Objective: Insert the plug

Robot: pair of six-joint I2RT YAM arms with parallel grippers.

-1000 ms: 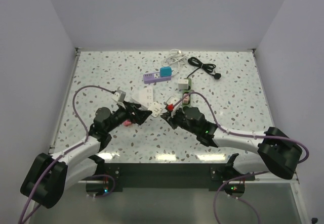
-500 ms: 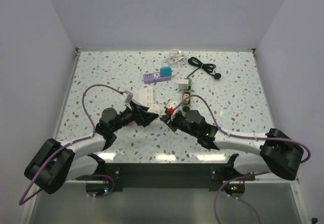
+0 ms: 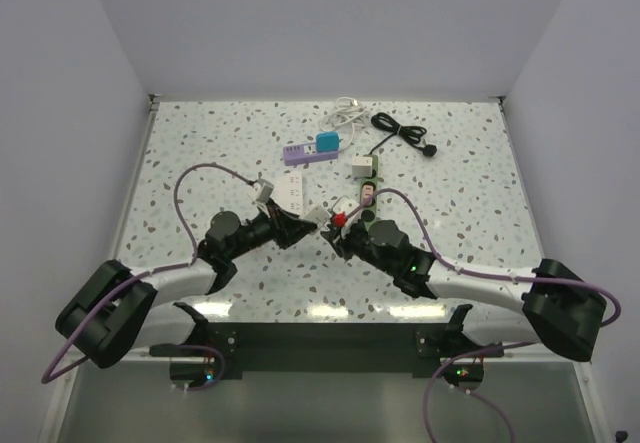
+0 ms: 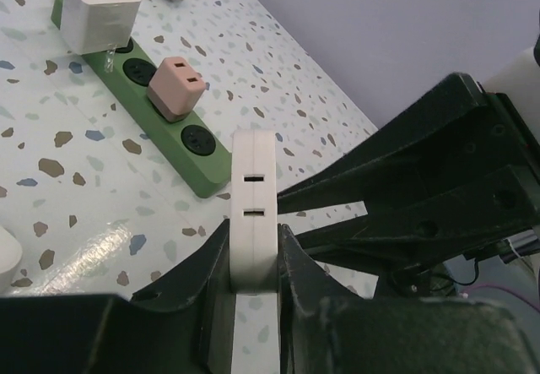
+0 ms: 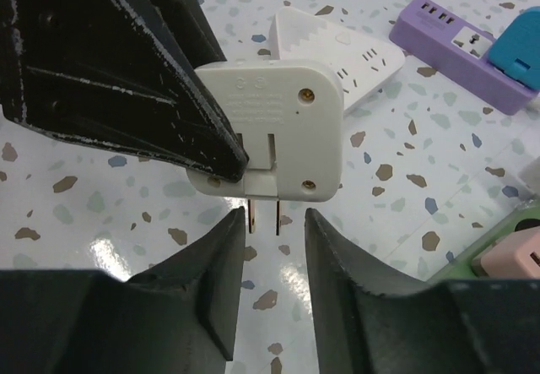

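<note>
My left claw (image 4: 253,246): clamped on the white plug (image 4: 253,190).
My right claw (image 5: 272,222): narrowly parted, gripping nothing, with the plug's prongs between its tips.
Green power strip (image 4: 208,169): 2 o'clock from the plug.

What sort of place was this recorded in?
Most likely a lab robot test cell rather than a home. Plain pale walls box in a speckled tabletop, two robot arms are bolted at its near edge, and power strips, green and purple, are laid out like practice pieces.
</note>
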